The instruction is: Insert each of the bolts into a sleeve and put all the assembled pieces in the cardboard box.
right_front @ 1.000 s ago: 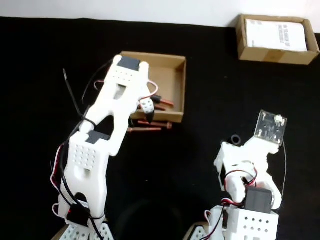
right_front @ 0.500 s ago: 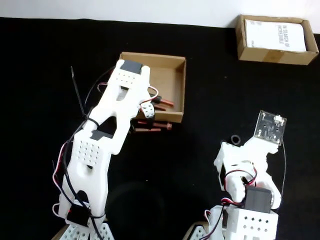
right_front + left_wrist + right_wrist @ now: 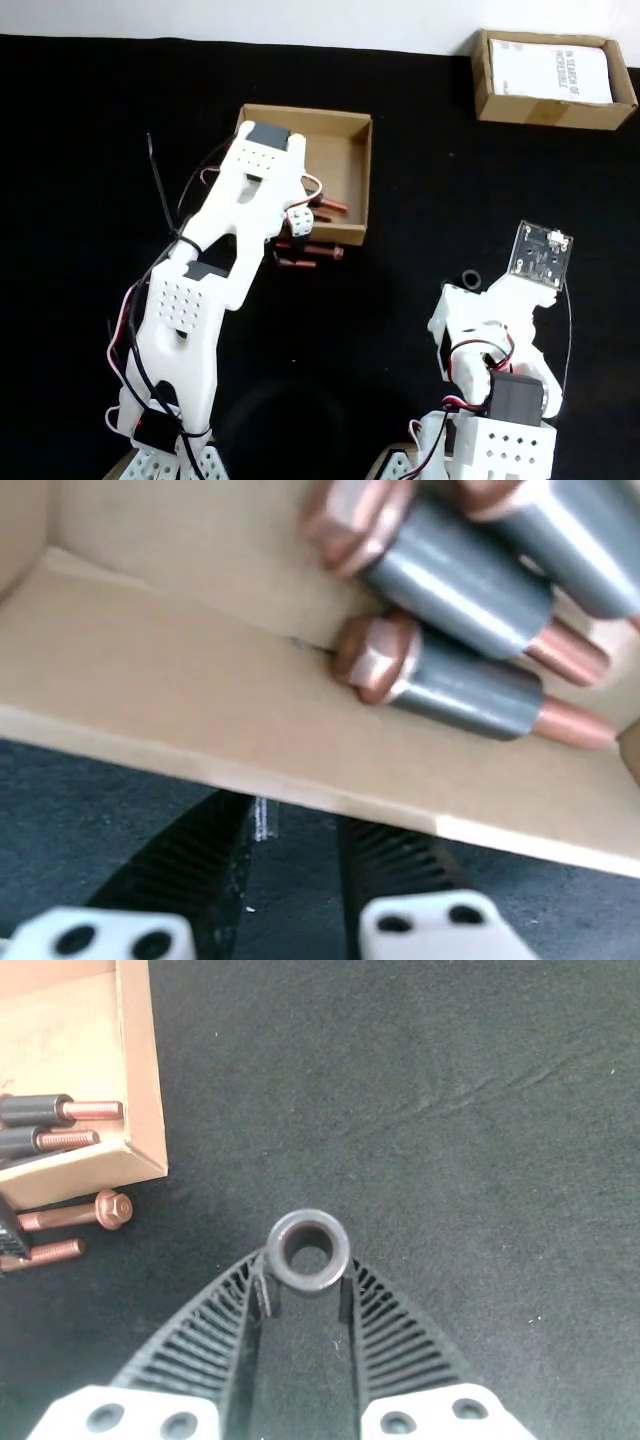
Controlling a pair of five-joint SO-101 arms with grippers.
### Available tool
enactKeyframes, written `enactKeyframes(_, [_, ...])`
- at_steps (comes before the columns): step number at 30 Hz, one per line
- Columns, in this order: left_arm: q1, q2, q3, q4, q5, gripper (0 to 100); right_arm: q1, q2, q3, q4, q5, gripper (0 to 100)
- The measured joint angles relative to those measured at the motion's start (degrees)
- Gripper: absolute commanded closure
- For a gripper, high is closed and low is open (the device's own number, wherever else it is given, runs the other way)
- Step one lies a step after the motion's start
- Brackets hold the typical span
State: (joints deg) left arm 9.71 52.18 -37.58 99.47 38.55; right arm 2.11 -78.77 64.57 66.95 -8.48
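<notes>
My left hand (image 3: 295, 825) hangs by the box's (image 3: 340, 165) near wall; I cannot tell if it grips anything. Three sleeved bolts (image 3: 440, 680) lie inside, two bare bolts (image 3: 70, 1213) just outside on the worktop (image 3: 450, 1110). My right hand (image 3: 308, 1272) squeezes one upright sleeve (image 3: 341, 1252).

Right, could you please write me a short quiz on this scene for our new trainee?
1. True or false: the right gripper holds a dark cylindrical metal sleeve.
2. How many loose copper-coloured bolts lie on the black table beside the nearer brown cardboard box? A one, B two, C five.
3. Fill in: the grey-sleeved assembled pieces lie inside the ____.
Key: 1 true; 2 B; 3 box.
</notes>
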Motion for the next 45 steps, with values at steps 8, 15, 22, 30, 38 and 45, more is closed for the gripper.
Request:
enactKeyframes(8, [-3.7, -0.3, 8.5, 1.3, -0.2, 67, 0.0, 0.0, 0.0, 0.0, 2.4, 99.1])
enactKeyframes(15, [-4.0, -0.5, 9.8, 1.3, -0.2, 67, 0.0, 0.0, 0.0, 0.0, 2.4, 99.1])
enactKeyframes(22, [-1.8, -0.9, 9.4, 1.3, 0.5, 73, -0.5, 0.0, 0.0, 0.0, 2.4, 99.1])
enactKeyframes(30, [2.2, 0.2, 1.5, 1.3, 1.2, 74, -1.9, -0.4, 0.0, 1.4, 2.4, 99.1])
enactKeyframes(38, [1.7, 2.7, 0.5, 1.4, 1.2, 73, -1.9, -0.5, 0.0, 2.1, 2.4, 99.1])
enactKeyframes(45, [0.8, 2.8, 0.4, 1.5, 1.2, 74, -1.9, -0.5, 0.0, 2.5, 5.9, 99.1])
